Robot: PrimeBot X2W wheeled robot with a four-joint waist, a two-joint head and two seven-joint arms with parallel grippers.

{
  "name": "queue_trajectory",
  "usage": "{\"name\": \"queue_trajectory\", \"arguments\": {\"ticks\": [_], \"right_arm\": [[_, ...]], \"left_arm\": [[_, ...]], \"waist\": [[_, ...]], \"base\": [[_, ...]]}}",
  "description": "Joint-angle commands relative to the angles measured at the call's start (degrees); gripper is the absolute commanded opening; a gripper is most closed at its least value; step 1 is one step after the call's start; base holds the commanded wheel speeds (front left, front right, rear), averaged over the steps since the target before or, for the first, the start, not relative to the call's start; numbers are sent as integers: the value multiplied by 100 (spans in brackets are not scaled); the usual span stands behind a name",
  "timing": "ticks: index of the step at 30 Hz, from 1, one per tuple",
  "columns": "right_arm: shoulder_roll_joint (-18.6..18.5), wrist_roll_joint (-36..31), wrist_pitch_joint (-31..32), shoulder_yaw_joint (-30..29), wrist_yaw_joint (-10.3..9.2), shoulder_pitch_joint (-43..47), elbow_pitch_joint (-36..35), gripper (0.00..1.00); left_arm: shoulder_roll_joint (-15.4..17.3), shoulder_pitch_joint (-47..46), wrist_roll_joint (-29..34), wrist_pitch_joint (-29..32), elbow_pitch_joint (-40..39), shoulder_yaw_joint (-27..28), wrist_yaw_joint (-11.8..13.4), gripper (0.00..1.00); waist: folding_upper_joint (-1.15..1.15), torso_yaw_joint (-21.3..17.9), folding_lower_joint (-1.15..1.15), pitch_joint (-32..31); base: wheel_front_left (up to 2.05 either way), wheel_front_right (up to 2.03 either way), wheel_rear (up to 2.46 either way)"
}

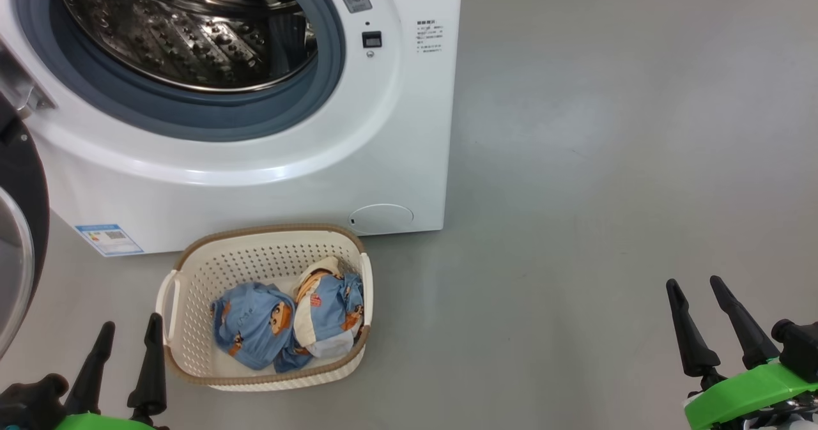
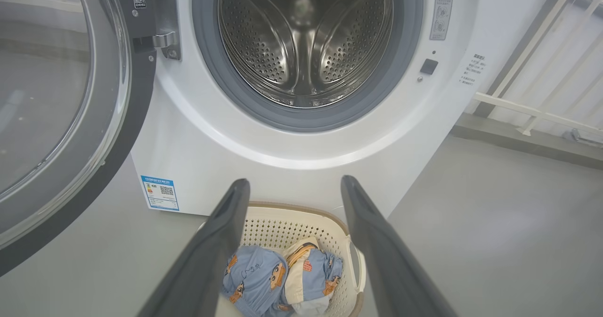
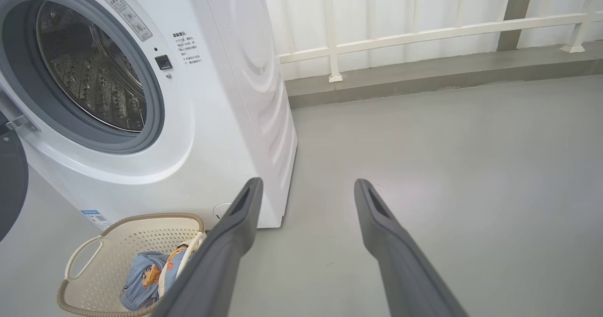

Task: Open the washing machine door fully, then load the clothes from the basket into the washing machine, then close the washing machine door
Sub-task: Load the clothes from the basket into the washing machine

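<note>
the left gripper (image 1: 131, 321) sits at the lower left of the head view, its 2 long dark fingers spread wide and holding nothing. its right finger stands near the left handle of the basket (image 1: 255, 264). in the left wrist view the 2 fingers point toward the machine's front, with the basket and its load showing in the gap between them. the right gripper (image 1: 693, 282) is at the lower right of the head view, also spread wide and empty, over the bare grey floor (image 1: 607, 161) and well apart from the basket.

the basket stands on the floor just in front of the washing machine (image 1: 255, 187), below the right part of the drum opening and near a small round cover (image 1: 381, 217) low on the front panel. the clothes (image 1: 287, 321) lie bunched inside it, toward its near and right side: light blue fabric with orange-brown prints and a cream-white part between 2 blue bundles.

the washing machine door (image 1: 25, 181) is swung out to the machine's left on its hinge, its black ring and glass window facing away from the opening. the grey rubber seal (image 1: 192, 114) and the perforated steel drum (image 1: 185, 34) are uncovered. a blue label (image 1: 108, 239) sits at the lower left corner of the front. in the right wrist view a white railing (image 3: 424, 29) runs behind the machine.
</note>
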Motion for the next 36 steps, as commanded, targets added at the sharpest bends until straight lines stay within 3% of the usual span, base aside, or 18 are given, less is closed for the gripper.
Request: {"name": "queue_trajectory", "arguments": {"ticks": [1, 17, 36], "right_arm": [[-76, -35, -69, 96, 9, -66, -150, 100], [-49, -30, -69, 126, 9, -97, -128, 100], [41, -51, -69, 170, 9, -161, -143, 100]], "left_arm": [[213, -193, -44, -37, -91, 179, -8, 100], [300, -271, 48, -37, -1, 95, -8, 100], [70, -339, 211, -37, 195, 7, -8, 100]], "waist": [[0, 0, 0, 6], [0, -5, 0, 85], [0, -6, 0, 233]], "base": [[52, -141, 88], [93, -167, 74], [10, -10, 0]]}}
